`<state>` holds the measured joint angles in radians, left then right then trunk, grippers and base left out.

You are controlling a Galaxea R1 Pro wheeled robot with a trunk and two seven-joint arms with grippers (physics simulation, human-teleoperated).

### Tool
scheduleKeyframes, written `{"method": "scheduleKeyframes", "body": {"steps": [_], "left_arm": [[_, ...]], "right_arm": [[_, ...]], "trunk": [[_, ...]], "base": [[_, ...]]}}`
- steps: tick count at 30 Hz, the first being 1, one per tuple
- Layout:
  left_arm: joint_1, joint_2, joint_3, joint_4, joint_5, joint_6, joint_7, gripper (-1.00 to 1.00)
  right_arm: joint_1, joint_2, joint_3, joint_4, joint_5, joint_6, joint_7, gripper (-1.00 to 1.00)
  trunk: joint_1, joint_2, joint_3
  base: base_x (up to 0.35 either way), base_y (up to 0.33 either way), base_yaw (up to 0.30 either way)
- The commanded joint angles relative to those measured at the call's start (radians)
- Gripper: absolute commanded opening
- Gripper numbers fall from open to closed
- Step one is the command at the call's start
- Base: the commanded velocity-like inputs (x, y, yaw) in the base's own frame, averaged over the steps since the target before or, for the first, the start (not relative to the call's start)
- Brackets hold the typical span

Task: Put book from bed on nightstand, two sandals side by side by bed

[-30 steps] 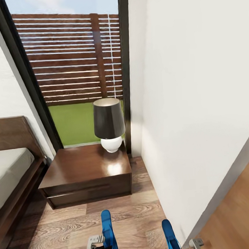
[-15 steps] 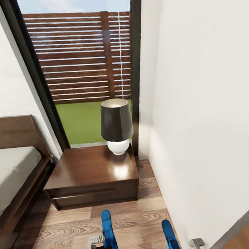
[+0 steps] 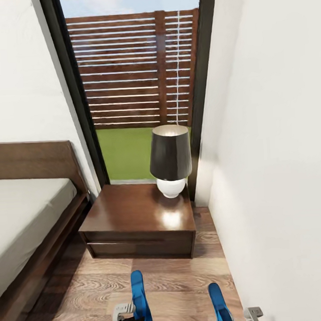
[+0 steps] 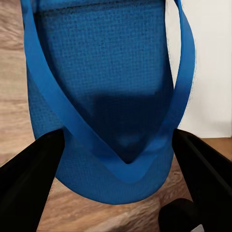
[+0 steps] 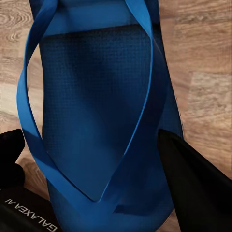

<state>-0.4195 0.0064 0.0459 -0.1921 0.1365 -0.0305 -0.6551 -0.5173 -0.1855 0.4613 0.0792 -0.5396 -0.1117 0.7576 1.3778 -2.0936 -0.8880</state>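
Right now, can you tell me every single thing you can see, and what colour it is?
Sandals: two, bright blue; one between the left gripper's fingers, the other between the right gripper's fingers, both poking up at the bottom of the head view.
Nightstand: one, glossy dark brown, on the floor between the bed and the white wall.
Lamp: one, dark shade on a round white base, on the nightstand's back corner.
Bed: one, pale grey mattress, dark brown frame and headboard, at the left.
Window: one, dark frame, showing a wooden fence and green grass.
Floor: wood planks.
Left gripper: black fingers, holding a sandal.
Right gripper: black fingers, holding a sandal.
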Motion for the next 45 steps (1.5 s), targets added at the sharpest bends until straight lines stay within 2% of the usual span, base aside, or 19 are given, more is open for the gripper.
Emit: {"method": "scheduleKeyframes", "body": {"steps": [1, 8, 13, 19, 23, 24, 27, 32, 34, 38, 45], "left_arm": [[-0.001, 0.0, 0.005, 0.002, 0.0, -0.002, -0.004, -1.0], [-0.001, -0.003, 0.003, 0.001, -0.001, -0.003, 0.003, -1.0], [-0.001, -0.004, 0.003, 0.0, -0.004, -0.003, 0.096, -1.0], [-0.001, -0.002, 0.003, 0.009, -0.005, -0.002, 0.11, -1.0], [-0.001, -0.001, 0.003, 0.049, -0.035, -0.035, 0.112, -1.0], [-0.001, 0.0, 0.003, 0.059, -0.055, -0.069, 0.112, -1.0], [-0.001, -0.002, 0.003, 0.077, -0.08, -0.108, 0.112, -1.0], [-0.001, -0.004, 0.003, 0.108, -0.094, -0.128, 0.112, -1.0], [-0.001, -0.004, 0.004, 0.114, -0.095, -0.13, 0.112, -1.0], [-0.001, -0.005, 0.005, 0.118, -0.095, -0.131, 0.112, -1.0], [-0.001, -0.005, 0.005, 0.118, -0.095, -0.131, 0.112, -1.0]], "right_arm": [[-0.001, 0.0, 0.008, 0.004, -0.007, -0.007, 0.005, -1.0], [-0.002, 0.0, 0.008, 0.003, -0.006, 0.003, 0.008, -1.0], [-0.001, 0.0, 0.01, 0.002, -0.001, 0.012, 0.013, -1.0], [-0.001, 0.0, 0.01, 0.002, -0.003, 0.008, 0.007, -1.0], [-0.001, 0.0, 0.009, 0.002, -0.005, 0.003, 0.007, -1.0], [-0.001, -0.001, 0.008, 0.002, -0.005, 0.001, 0.006, -1.0], [-0.002, -0.004, 0.008, 0.002, -0.006, -0.001, 0.006, -1.0], [-0.001, -0.006, 0.008, 0.003, -0.007, -0.002, 0.003, -1.0], [-0.001, -0.007, 0.007, 0.004, -0.007, -0.002, -0.022, -1.0], [-0.001, -0.008, 0.007, 0.004, -0.007, -0.003, -0.167, -1.0], [-0.001, -0.006, 0.007, 0.002, -0.007, -0.003, -0.206, -1.0]], "trunk": [[0.0, 0.0, -0.001], [0.0, 0.0, -0.006], [0.0, 0.0, -0.009], [0.0, 0.0, -0.013], [0.0, 0.0, -0.016], [0.0, 0.0, -0.016], [0.0, 0.0, -0.018], [0.0, 0.0, -0.022], [0.0, 0.0, -0.023], [0.0, 0.0, -0.026], [0.0, 0.0, -0.03]], "base": [[0.0, 0.0, 0.271], [0.0, 0.0, 0.271], [0.0, 0.0, 0.271], [0.0, 0.0, 0.271], [0.0, 0.0, 0.271], [0.0, 0.0, 0.271], [0.0, 0.0, 0.271], [0.0, 0.0, 0.271], [0.0, 0.0, 0.271], [0.0, 0.0, 0.271], [0.0, 0.0, 0.271]]}}
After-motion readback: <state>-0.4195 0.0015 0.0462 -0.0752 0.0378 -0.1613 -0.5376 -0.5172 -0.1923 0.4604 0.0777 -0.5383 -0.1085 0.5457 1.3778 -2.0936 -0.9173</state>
